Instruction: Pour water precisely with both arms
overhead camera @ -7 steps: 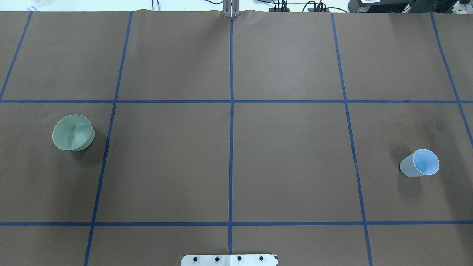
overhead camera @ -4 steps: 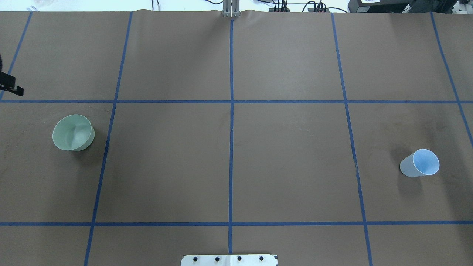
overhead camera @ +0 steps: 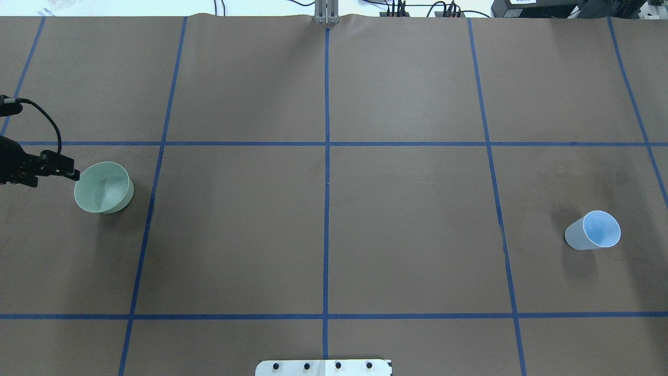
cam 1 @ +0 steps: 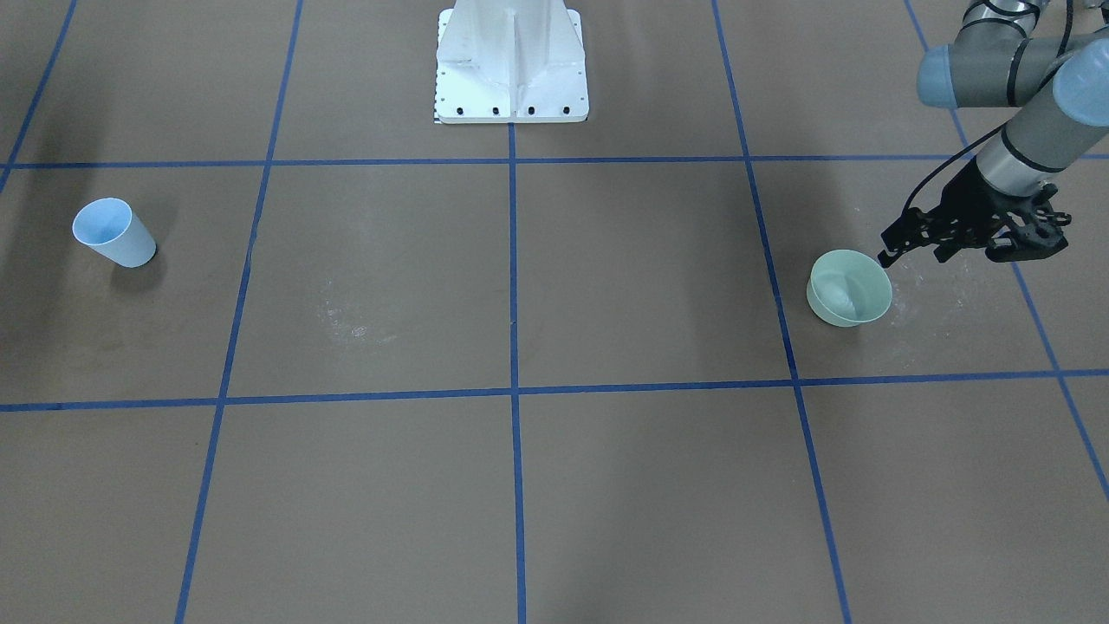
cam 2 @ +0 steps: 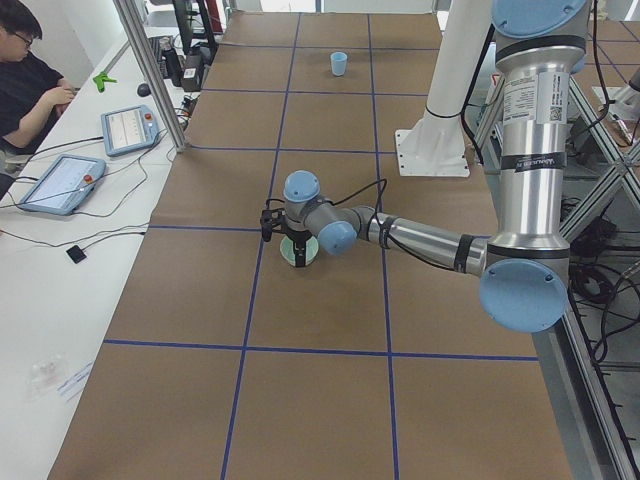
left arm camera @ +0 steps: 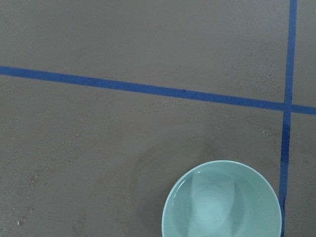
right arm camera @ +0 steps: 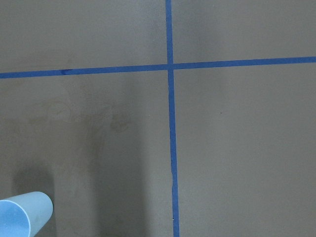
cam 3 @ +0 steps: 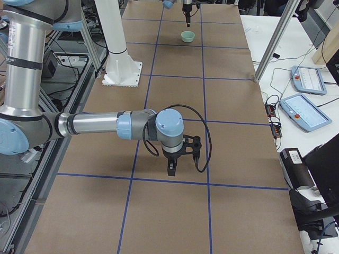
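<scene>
A pale green bowl (cam 1: 849, 290) stands on the brown table, also seen in the overhead view (overhead camera: 102, 188) and the left wrist view (left arm camera: 222, 202). It looks empty inside. My left gripper (cam 1: 914, 251) looks open and empty, hovering just beside the bowl's rim (overhead camera: 55, 171). A light blue cup (cam 1: 113, 232) stands far across the table (overhead camera: 595, 231) and at the lower left of the right wrist view (right arm camera: 22, 215). My right gripper (cam 3: 177, 159) shows only in the exterior right view, open and empty.
The white pedestal base (cam 1: 511, 69) stands at the middle of the robot's table edge. Whitish dried stains (cam 1: 346, 321) mark the paper. Blue tape lines grid the table. An operator (cam 2: 25, 80) and tablets (cam 2: 130, 125) are at a side desk.
The left gripper has entered the overhead view from the left edge and moved toward the robot's side, up to the green bowl's rim. Bowl and cup have not moved.
</scene>
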Tool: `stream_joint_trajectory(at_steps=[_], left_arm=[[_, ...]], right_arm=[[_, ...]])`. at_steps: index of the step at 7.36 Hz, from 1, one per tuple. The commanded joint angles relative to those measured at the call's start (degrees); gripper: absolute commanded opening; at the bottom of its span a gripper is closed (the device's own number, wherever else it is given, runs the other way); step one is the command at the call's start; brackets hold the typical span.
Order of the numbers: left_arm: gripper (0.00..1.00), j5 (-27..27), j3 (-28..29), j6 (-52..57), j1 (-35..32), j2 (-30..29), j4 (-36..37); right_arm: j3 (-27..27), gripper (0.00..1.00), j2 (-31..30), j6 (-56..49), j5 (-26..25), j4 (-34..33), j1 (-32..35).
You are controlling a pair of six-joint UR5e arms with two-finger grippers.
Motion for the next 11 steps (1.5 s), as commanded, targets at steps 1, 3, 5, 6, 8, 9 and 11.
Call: stream_joint_trajectory(at_steps=[1,3,5,6,8,9,11], left_arm=[[0.99,0.49,2.72,-0.63,1.19,-0.57,-1.48],[0.99,2.96,6.23,-0.81,2.68,-0.75,-5.86],[0.99,3.05,7.82,-0.90,4.96,-1.88,-6.32],[0.98,3.05,8.44,-0.81,5.49,-2.24,-6.32],[0.11,2.87,8.53,-1.33,5.50,-2.24,-6.23],[0.00,2.61,8.71,-1.51,5.50,-2.15,-6.15],[0.00,1.56,8.18,-1.78,5.50,-2.42,-5.36]], right_arm=[[-0.07,0.99,-0.01,0.07,-0.16,0.01,0.01],[-0.25,0.99,-0.01,0.07,-0.16,0.01,-0.07],[-0.25,0.99,-0.01,0.07,-0.16,0.01,-0.07],[-0.42,0.99,-0.01,0.07,-0.16,0.01,-0.07],[-0.42,0.99,-0.01,0.07,-0.16,0.01,-0.07],[-0.42,0.99,-0.01,0.07,-0.16,0.01,-0.07],[-0.42,0.99,-0.01,0.07,-0.16,0.01,-0.07]])
